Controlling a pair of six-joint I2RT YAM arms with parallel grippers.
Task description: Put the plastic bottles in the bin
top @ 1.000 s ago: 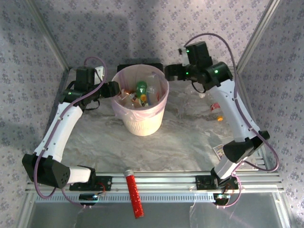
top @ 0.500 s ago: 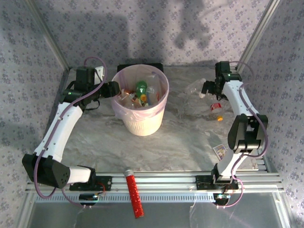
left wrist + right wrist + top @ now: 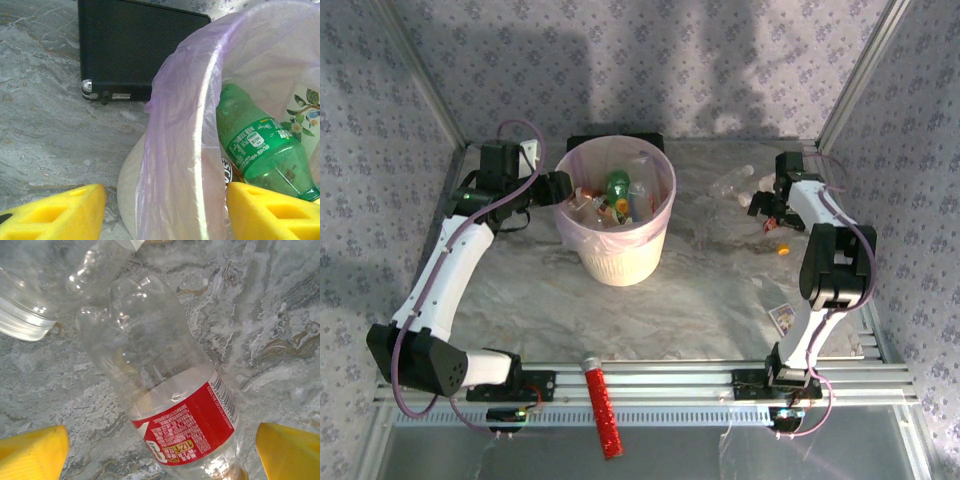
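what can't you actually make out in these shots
Top view: bottles in the bin overlap and are too small to count.
Left wrist view: lower end of the green bottle hidden behind a finger of the left gripper and the frame edge; unclear whether that gripper pinches the bin's rim.
Right wrist view: lower end of the red-label bottle cut off by the bottom edge.
Top view: print on the card too small to read.

Left hand (image 3: 560,188) parted, right hand (image 3: 766,206) spread wide
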